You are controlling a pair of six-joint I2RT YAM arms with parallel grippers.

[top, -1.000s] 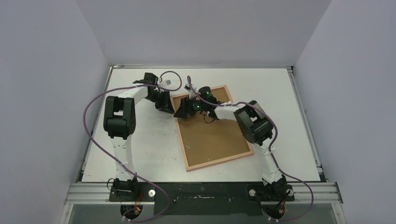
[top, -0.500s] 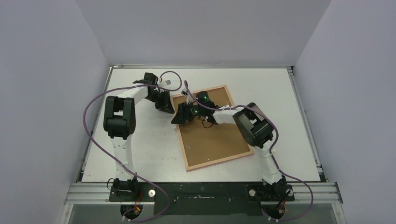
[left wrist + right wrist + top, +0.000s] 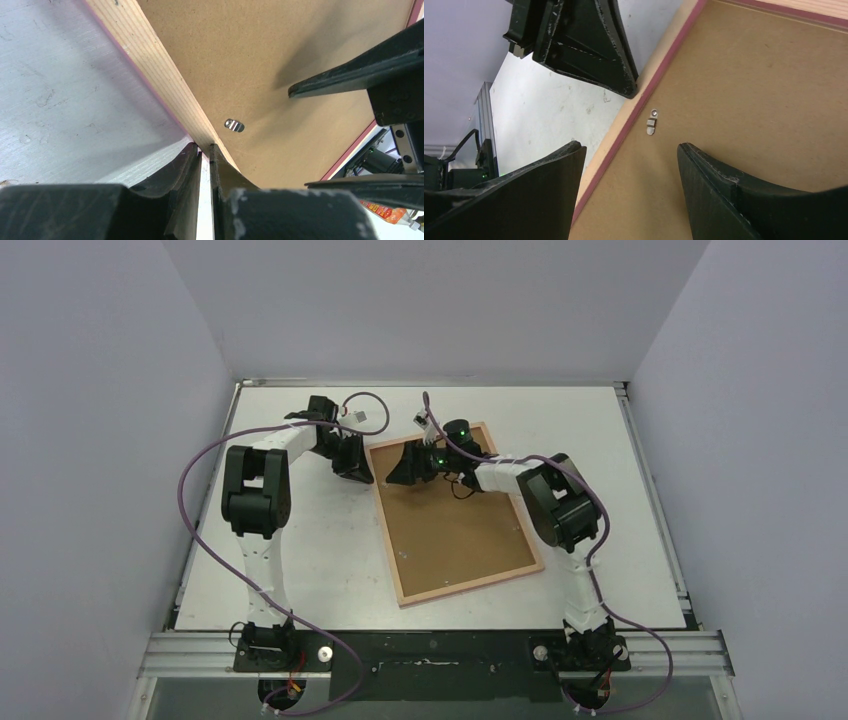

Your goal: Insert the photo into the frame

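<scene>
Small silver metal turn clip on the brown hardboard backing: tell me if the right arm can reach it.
Probably yes. The open right gripper hovers with the small silver clip just ahead of its jaws, nothing between. The shut left gripper sits at the pink-edged wooden frame beside it, not over it.

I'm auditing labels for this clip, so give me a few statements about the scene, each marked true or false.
1. The frame lies with its brown backing panel facing up. True.
2. The right gripper is shut. False: its jaws stand open above the backing panel.
3. The left gripper is shut, its tips at the frame's wooden border. True.
4. The metal clip sits at the panel's middle. False: it sits close to the frame's border.
</scene>
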